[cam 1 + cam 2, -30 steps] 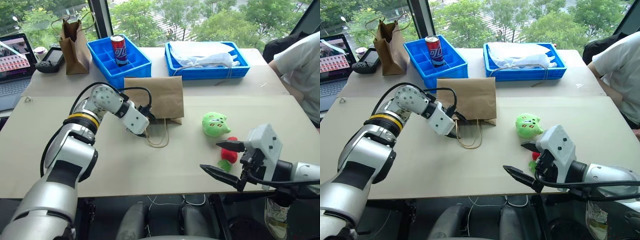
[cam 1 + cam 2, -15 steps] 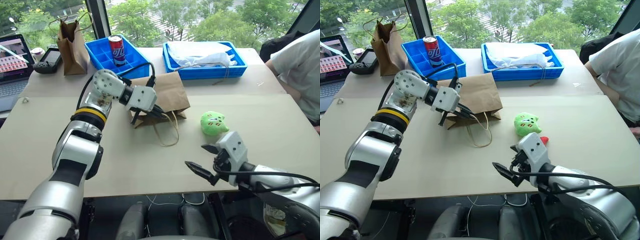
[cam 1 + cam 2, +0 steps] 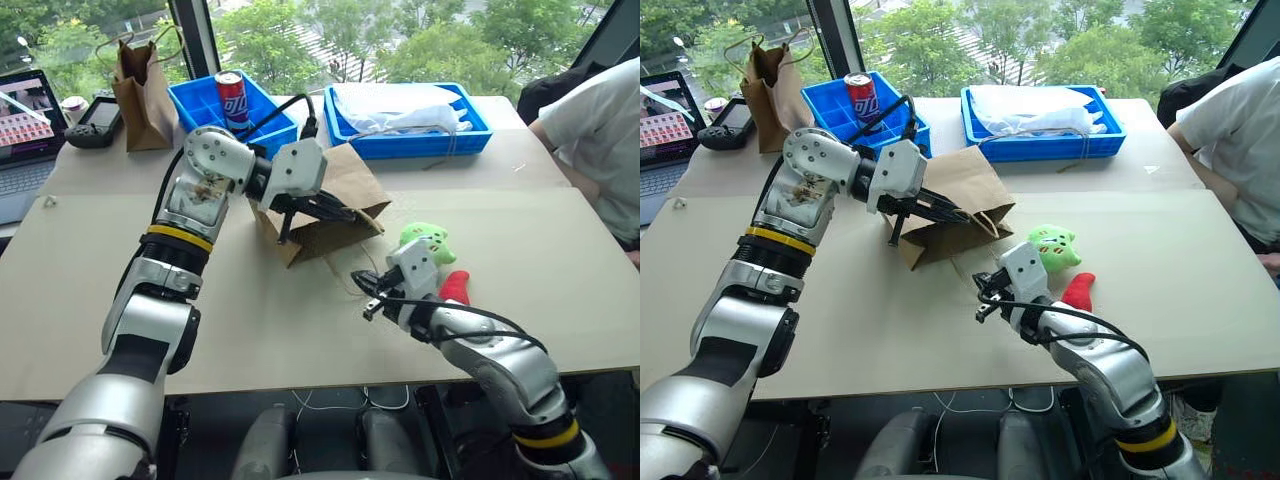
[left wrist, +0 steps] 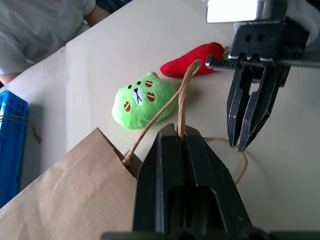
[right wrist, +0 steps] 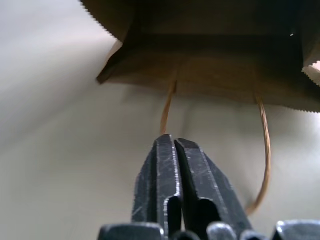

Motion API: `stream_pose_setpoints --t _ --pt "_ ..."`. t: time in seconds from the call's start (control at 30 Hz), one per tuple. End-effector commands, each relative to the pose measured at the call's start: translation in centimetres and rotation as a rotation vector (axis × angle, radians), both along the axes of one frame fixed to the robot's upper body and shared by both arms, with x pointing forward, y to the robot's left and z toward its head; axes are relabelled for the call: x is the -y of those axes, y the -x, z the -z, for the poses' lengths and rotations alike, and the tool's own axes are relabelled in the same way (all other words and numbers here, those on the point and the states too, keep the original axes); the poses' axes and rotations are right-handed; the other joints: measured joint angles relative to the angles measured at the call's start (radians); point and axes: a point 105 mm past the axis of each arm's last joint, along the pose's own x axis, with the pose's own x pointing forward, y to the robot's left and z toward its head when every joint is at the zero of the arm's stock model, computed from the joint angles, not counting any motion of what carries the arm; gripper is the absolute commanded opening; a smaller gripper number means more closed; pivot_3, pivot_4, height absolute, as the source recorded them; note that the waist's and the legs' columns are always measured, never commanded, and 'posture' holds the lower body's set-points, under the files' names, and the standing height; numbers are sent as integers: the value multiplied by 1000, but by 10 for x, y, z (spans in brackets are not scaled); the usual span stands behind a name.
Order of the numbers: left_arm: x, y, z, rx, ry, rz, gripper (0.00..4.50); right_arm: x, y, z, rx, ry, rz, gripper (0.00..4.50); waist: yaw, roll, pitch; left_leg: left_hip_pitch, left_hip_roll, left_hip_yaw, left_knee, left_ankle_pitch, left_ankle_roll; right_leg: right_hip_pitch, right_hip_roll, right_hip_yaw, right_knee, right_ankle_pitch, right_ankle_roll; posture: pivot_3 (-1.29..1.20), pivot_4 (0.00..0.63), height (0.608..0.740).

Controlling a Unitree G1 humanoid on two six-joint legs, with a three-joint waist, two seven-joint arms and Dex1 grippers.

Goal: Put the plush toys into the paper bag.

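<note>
Pinching paper bag [image 3: 330, 205] handle [image 4: 181, 102].

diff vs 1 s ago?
Left gripper shut on the upper twine handle and lifted the paper bag's mouth edge off the table. Right gripper swung in to the lower handle and has nearly shut its jaws, not yet holding it. Green toy, red toy unmoved.

left claw [image 3: 958, 214] pinching paper bag [image 3: 952, 205] handle | right claw [image 3: 985, 297] almost closed

Bright daylight pours in from the windows [image 3: 330, 40] behind, throwing soft shadows toward us on the pale surface [image 3: 300, 330]. Head views sharp; close pincer fingers [image 5: 170, 185] look blurred.
</note>
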Motion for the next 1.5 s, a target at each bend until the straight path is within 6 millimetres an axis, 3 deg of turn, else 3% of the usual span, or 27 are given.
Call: stream_pose_setpoints --t 0.03,0.17,0.37,0.57,0.83,1.27,1.33,1.5 --pt "5 -1 -14 8 63 -26 0 -4 -21 -8 97 -40 15 23 0 0 0 1 0 0 0 0 0 0 0 0 0 0 0 0 150 740" --pt "11 -7 -20 -23 139 -97 0 -3 -48 -4 57 -234 95 23 -6 0 0 2 0 0 -1 0 0 0 0 0 2 0 0 0 150 740" --pt "14 1 -14 -73 167 -120 0 -18 -62 12 45 -261 78 23 -18 1 0 2 0 0 -2 0 -1 -1 0 1 5 0 0 0 150 740" --pt "15 5 -17 -115 218 -147 0 -24 -70 45 28 -27 44 23 -23 1 0 3 0 0 -3 1 -3 -1 0 1 5 0 0 0 150 740" --pt "-14 -28 -40 -272 419 -447 0 -32 -60 76 -56 97 -27 23 -23 1 0 11 0 -1 -4 3 -5 2 0 1 6 0 -1 0 150 740" --pt "-37 -44 -36 -417 535 -641 0 -36 -51 68 -63 124 -76 23 -23 2 -1 12 0 -1 -11 3 -8 0 0 1 6 1 -1 0 150 740" --pt "-36 -44 -32 -477 564 -646 0 -35 -52 63 -59 106 -61 23 -22 2 -1 12 0 -1 -11 3 -9 0 0 1 6 1 -1 0 150 740" --pt "-34 -44 -20 -607 619 -663 0 -31 -54 28 17 39 -56 23 -21 2 -1 13 0 -1 -13 3 -9 0 -1 1 5 1 -1 0 150 740"
